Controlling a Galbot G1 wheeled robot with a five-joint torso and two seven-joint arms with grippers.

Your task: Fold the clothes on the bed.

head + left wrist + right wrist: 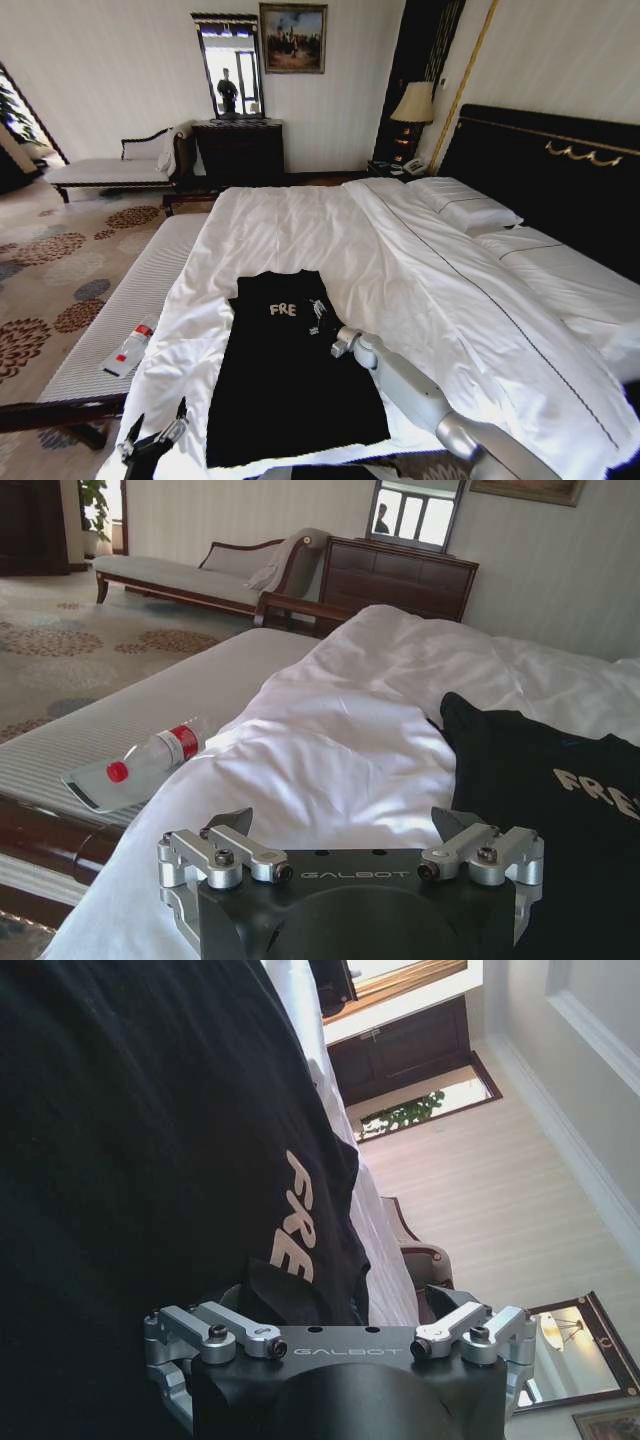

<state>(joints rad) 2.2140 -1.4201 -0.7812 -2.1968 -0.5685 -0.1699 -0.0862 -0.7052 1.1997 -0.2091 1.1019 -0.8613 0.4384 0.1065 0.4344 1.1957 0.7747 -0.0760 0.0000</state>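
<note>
The black short-sleeved cotton T-shirt (pixel 290 375) lies narrow on the big white-sheeted bed (pixel 430 270). The right gripper (pixel 322 322) has its fingers spread over a fabric fold (seen from its wrist). The left gripper (pixel 345 830) hangs fingers apart at the bed's foot; its wrist view shows a clear plastic bottle (pixel 155 755).

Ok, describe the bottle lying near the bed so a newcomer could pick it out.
Start at the big white bed; along its foot runs a pale striped bench. The bottle lies on its side there: clear plastic with a red label and red cap.
</note>
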